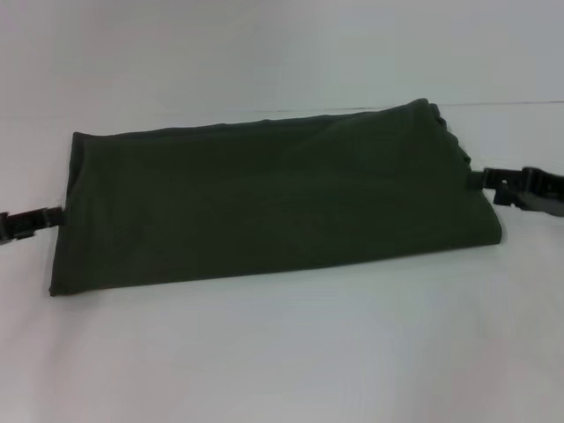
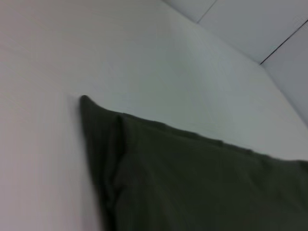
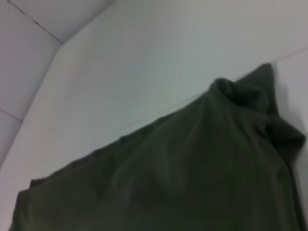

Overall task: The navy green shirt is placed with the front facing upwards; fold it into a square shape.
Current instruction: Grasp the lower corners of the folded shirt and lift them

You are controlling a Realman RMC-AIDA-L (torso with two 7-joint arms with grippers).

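Note:
The navy green shirt (image 1: pixel 273 203) lies on the white table as a long, plain green band running left to right, with no lettering showing. Its right end is bunched and ruffled near the far corner. My left gripper (image 1: pixel 53 218) hovers at the band's left edge. My right gripper (image 1: pixel 483 178) hovers above the band's right edge. The left wrist view shows one folded corner of the shirt (image 2: pixel 202 183) on the table. In the right wrist view the shirt (image 3: pixel 192 183) ends in a rumpled corner.
The white table (image 1: pixel 282 352) reaches well in front of and behind the shirt. A thin seam line (image 1: pixel 511 104) runs along the far right of the surface. Nothing else lies near the cloth.

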